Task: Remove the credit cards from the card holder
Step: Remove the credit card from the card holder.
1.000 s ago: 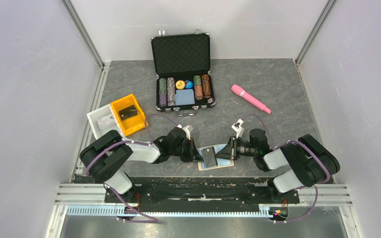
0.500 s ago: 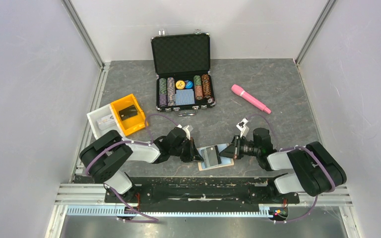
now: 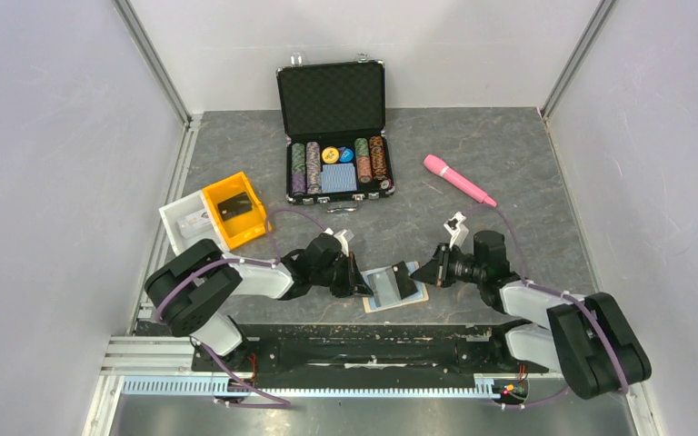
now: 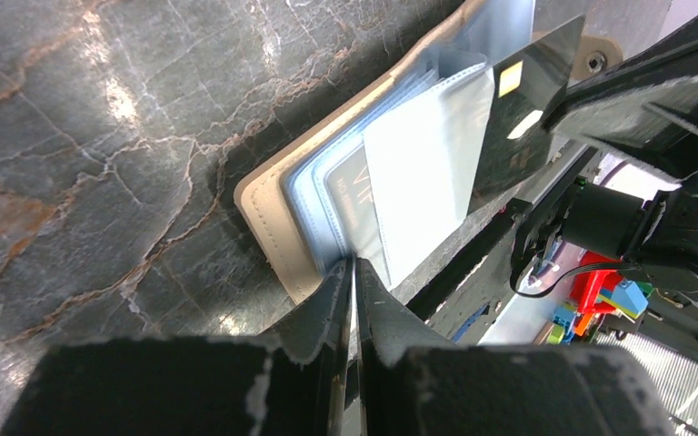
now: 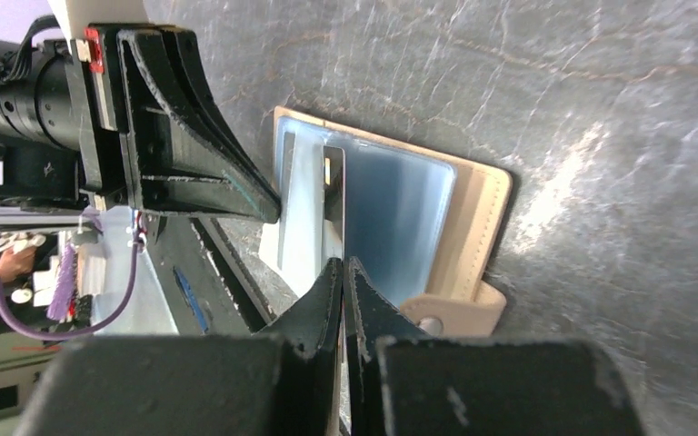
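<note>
The tan card holder (image 3: pixel 389 304) lies open on the table between my arms, blue-grey sleeves up. My left gripper (image 3: pixel 361 282) is shut on a sleeve at its left edge; in the left wrist view the jaws (image 4: pixel 353 265) pinch the clear sleeve beside the tan cover (image 4: pixel 264 209). My right gripper (image 3: pixel 425 272) is shut on a dark credit card (image 3: pixel 406 279) with a gold chip (image 4: pixel 509 80), drawn out to the right over the holder. In the right wrist view the card (image 5: pixel 334 204) shows edge-on between the shut jaws (image 5: pixel 344 265), with the holder's closing tab (image 5: pixel 454 313) beside them.
An open black poker-chip case (image 3: pixel 334 136) stands at the back centre. A pink pen-like object (image 3: pixel 459 180) lies back right. A yellow bin (image 3: pixel 234 209) and a white bin (image 3: pixel 182 225) sit at the left. The black base rail (image 3: pixel 373 350) runs along the near edge.
My right gripper has pulled back to the right with the dark card, sliding it out of the holder's sleeve. The left gripper has stayed clamped on the holder.
</note>
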`<state>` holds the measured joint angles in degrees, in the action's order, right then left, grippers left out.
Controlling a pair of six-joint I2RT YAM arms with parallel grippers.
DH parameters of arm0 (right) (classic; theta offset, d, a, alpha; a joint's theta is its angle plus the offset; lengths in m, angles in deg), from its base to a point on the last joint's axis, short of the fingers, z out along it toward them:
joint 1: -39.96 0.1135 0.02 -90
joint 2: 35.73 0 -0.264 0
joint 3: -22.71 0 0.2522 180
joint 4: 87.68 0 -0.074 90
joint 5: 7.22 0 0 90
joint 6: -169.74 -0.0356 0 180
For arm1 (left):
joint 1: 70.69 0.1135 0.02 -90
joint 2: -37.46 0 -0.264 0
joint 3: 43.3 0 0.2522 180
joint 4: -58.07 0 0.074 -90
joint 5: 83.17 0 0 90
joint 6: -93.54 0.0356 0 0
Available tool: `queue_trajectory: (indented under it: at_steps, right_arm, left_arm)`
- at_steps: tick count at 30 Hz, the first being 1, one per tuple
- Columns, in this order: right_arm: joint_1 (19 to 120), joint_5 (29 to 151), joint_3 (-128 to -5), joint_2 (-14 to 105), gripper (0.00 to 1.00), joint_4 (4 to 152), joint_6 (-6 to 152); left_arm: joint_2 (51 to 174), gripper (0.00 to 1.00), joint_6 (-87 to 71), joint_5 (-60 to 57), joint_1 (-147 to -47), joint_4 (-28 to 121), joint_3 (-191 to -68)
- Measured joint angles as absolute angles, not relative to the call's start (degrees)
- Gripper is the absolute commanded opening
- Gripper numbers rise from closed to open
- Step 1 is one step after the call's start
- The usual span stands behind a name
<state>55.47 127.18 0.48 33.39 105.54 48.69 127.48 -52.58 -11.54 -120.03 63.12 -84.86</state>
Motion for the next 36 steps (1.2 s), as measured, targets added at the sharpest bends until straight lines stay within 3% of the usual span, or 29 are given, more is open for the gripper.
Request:
queue_trajectory:
  at_steps: [8,14,20,27,36]
  right_arm:
    - [54.40,120.82,-5.95,25.77,0.00,91.47,55.40]
    - [54.36,119.22,-9.82,23.34,0.00,85.24,58.81]
    - [54.90,125.43,-10.89,22.92,0.00,83.03,60.78]
    - [60.87,132.75,-10.93,22.60,0.00,86.16,59.12]
    - [68.21,139.99,-10.93,22.07,0.00,95.64,53.15]
  left_arm:
    - [125.25,0.24,-52.49,-10.32,-120.07,56.89,-86.67]
    - [121.71,0.47,-51.37,-8.29,-120.22,47.10,-89.40]
    - [113.01,0.67,-46.78,-5.49,-120.27,35.41,-94.21]
    - [103.02,0.62,-37.95,-5.29,-120.27,28.87,-101.90]
    - [102.45,0.54,-29.30,-12.15,-120.29,23.71,-104.16]
